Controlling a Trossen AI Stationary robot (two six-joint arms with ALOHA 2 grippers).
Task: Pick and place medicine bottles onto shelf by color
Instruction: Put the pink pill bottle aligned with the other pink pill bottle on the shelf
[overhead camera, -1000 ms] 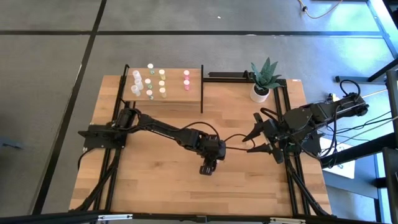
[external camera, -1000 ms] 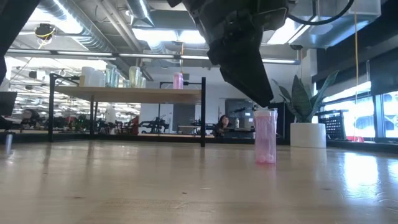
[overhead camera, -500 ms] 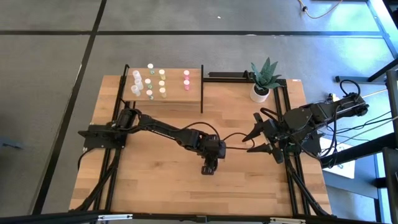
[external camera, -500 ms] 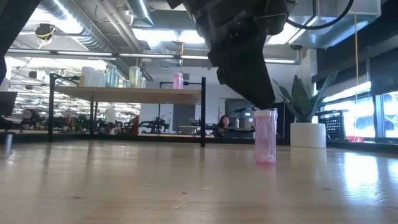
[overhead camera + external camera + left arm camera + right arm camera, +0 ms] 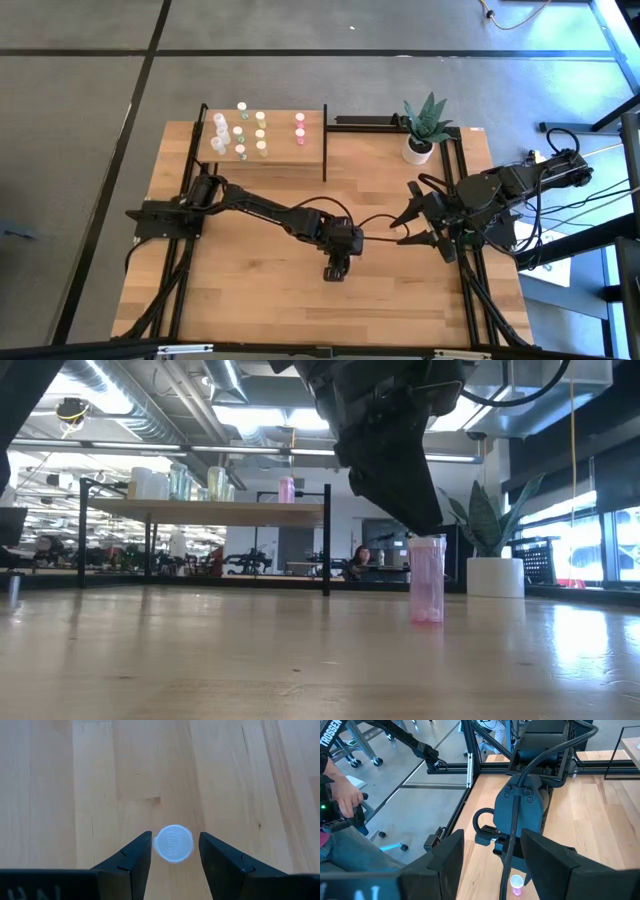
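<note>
A pink medicine bottle (image 5: 427,580) with a pale cap (image 5: 173,843) stands upright on its base on the tabletop, right of centre. My left gripper (image 5: 175,837) hangs over it, slanting down and open. Its fingers stand on either side of the cap with small gaps, and their tips are at cap height (image 5: 428,528). In the high view the gripper (image 5: 335,270) hides the bottle. The shelf (image 5: 282,152) at the far left carries several bottles in rows: white, green, yellow, and pink (image 5: 300,128). My right gripper (image 5: 406,215) waits open in the air near the right edge.
A white plant pot (image 5: 420,148) stands at the far right of the table. Black frame posts (image 5: 325,140) edge the shelf. In the right wrist view a person (image 5: 340,805) sits beyond the table's side. Bare wood lies around the pink bottle.
</note>
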